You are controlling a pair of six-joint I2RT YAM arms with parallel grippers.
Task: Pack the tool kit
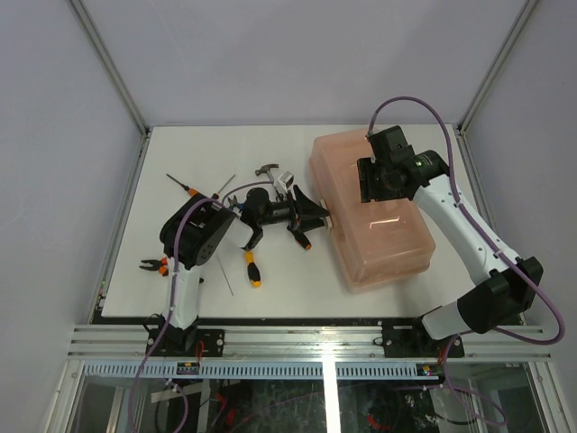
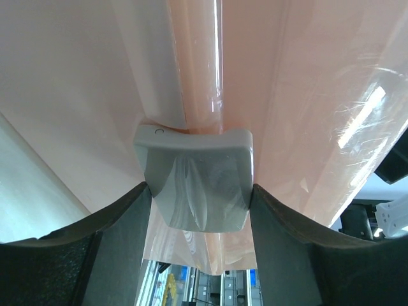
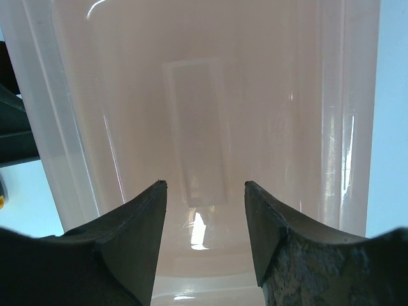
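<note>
**Both pincers at the closed toolbox**

The white counter [image 1: 270, 293] stands between pale grey walls [image 1: 54, 108]. The pink toolbox [image 1: 389, 244] lies on its right side, with the lid [image 3: 204, 95] down. The hammer [image 1: 268, 170], pliers [image 1: 151, 264] and yellow-black screwdriver [image 1: 251, 269] lie loose at left. The left wrist view shows the left pincer [image 2: 201, 191] clamped on the grey latch [image 2: 197, 166]. The right pincer [image 3: 205, 186] hangs half open over the lid and holds nothing.

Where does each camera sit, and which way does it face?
Top external: above and behind the bases, looking down on the table; both arms and the toolbox show.
Left wrist: on the left arm, facing the grey latch, which the left gripper grips.
Right wrist: looks down onto the toolbox through the open right gripper.
Shared: the toolbox appears in all three.
</note>
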